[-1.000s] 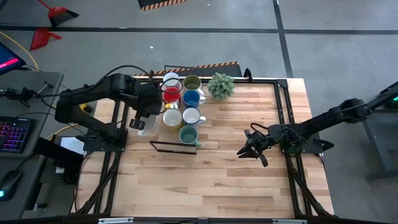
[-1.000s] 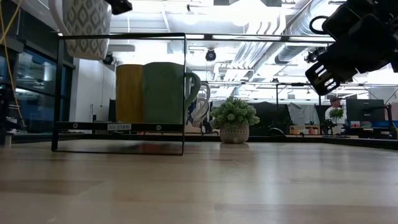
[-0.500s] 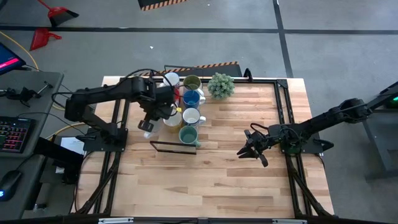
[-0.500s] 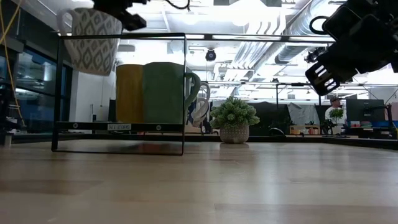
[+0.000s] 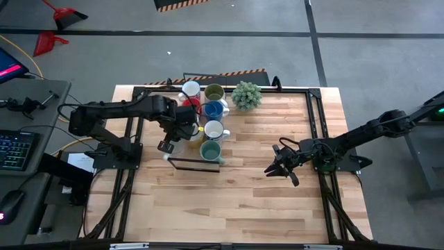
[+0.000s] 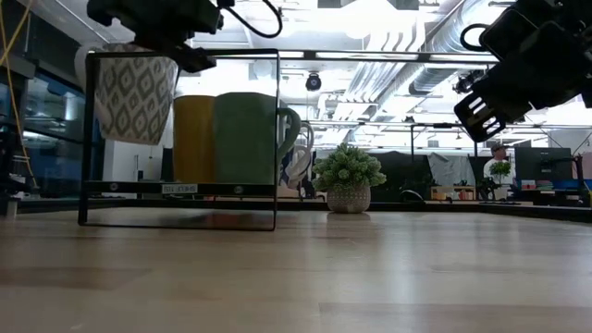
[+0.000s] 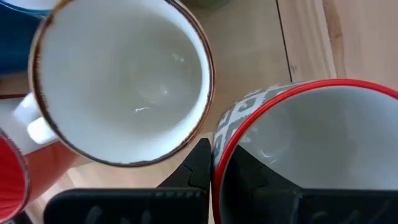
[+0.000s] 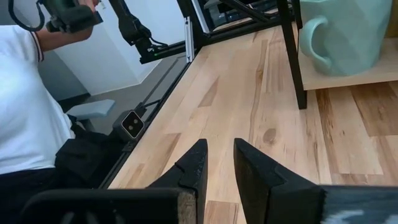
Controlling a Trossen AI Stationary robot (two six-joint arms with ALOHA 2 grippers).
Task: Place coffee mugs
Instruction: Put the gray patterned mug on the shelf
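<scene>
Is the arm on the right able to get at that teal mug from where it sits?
Probably yes. The right gripper hangs empty, fingers slightly apart, with bare table between it and the teal mug. The rack's dark frame edges the mug, so coming from above looks easier.

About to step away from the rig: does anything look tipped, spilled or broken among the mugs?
Nothing stands out. The left gripper holds a patterned mug upright above the rack; the other mugs stand upright.
</scene>
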